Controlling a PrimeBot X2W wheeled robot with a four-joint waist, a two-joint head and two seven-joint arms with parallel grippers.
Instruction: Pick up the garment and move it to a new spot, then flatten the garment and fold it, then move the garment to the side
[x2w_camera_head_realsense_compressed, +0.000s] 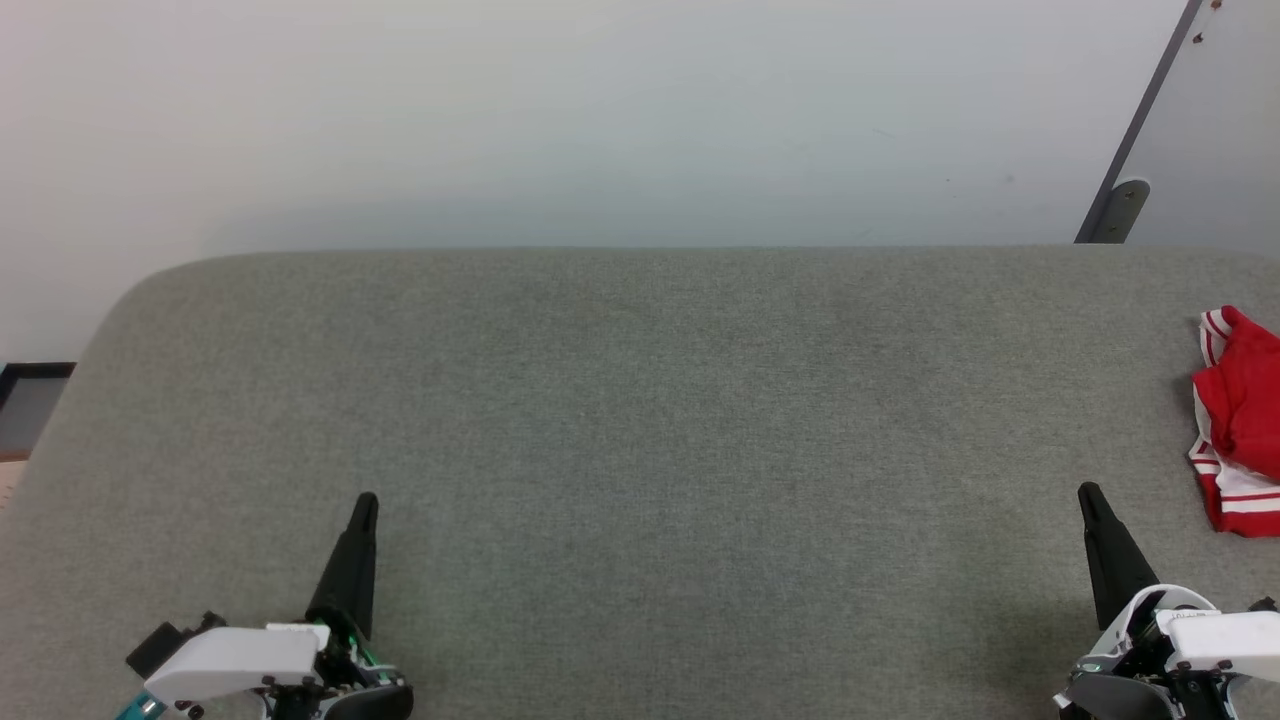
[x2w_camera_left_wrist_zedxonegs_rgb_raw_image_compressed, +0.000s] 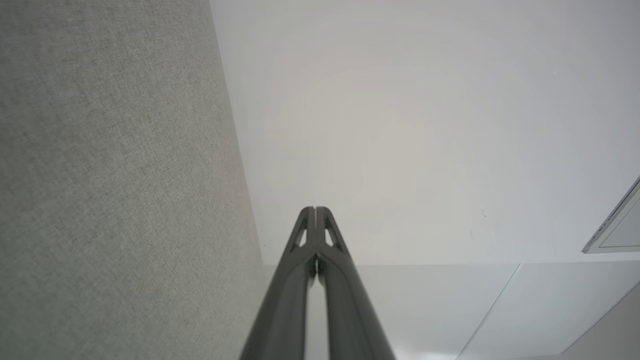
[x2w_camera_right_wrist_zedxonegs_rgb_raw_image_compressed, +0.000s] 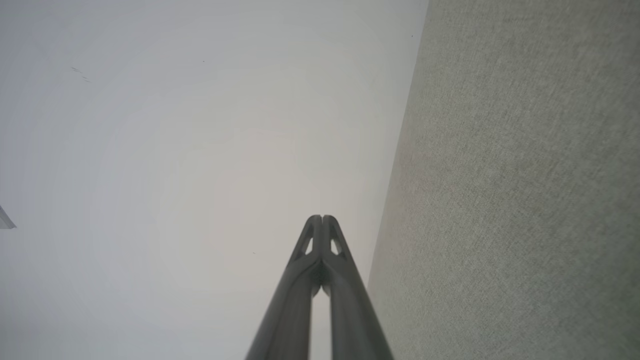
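The surface (x2w_camera_head_realsense_compressed: 640, 420) in front of me is covered in a grey-green woven cloth with a fine, felt-like grain. It lies flat and smooth, and its far left corner is rounded off. Behind it is a plain, pale, matte wall (x2w_camera_head_realsense_compressed: 600, 120). At the upper right a slim grey bar (x2w_camera_head_realsense_compressed: 1120, 210) slants down the wall to a small rounded foot.

The garment (x2w_camera_head_realsense_compressed: 1240, 420) lies bunched on the surface at the far right, and the edge of the head view cuts part of it off. It is soft, bright-red cloth in loose folds. Broad white bands with thin red stripes show along its near and left edges.

My left gripper (x2w_camera_head_realsense_compressed: 366, 500) sits low at the near left with its jaws pressed together and nothing between them. Its long dark fingers (x2w_camera_left_wrist_zedxonegs_rgb_raw_image_compressed: 295, 285) taper to a narrow point with small cut-out windows near the tips. My right gripper (x2w_camera_head_realsense_compressed: 1087, 490) at the near right is the same, drawn together to a single point and empty. The garment lies beyond it and to its right, near but apart from it.
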